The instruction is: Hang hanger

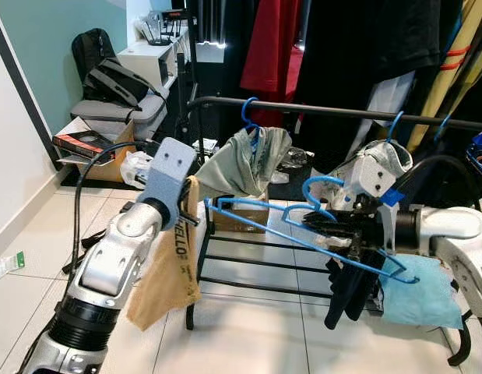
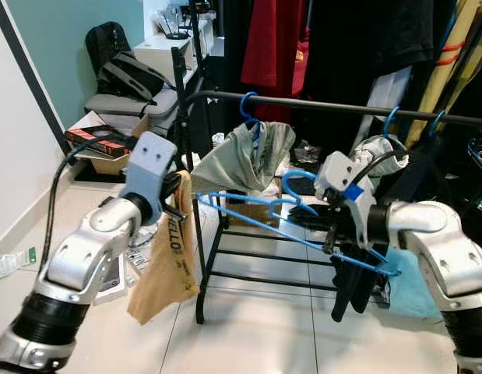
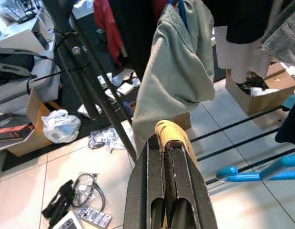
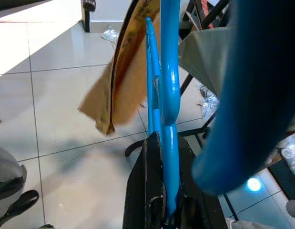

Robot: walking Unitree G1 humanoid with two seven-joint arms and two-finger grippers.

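Observation:
A blue plastic hanger [image 1: 303,234] lies tilted in front of the black clothes rail [image 1: 326,109], with my right gripper [image 1: 322,224] shut on it near the hook. In the right wrist view the hanger [image 4: 168,71] runs straight out from between the shut fingers [image 4: 152,157]. My left gripper [image 1: 190,212] is shut on a tan garment [image 1: 167,273] printed "HELLO", which hangs down at the hanger's left end. The left wrist view has the tan cloth [image 3: 170,136] pinched at the fingertips [image 3: 152,162]. A grey-green garment [image 1: 244,164] hangs from another blue hanger on the rail.
Dark and red clothes hang behind the rail. The rack's low shelf bars [image 1: 256,265] cross below the hanger. A black garment [image 1: 350,288] and a teal cloth [image 1: 416,292] hang at the right. Bags, boxes and a cluttered shelf [image 1: 108,101] stand at the left by the wall.

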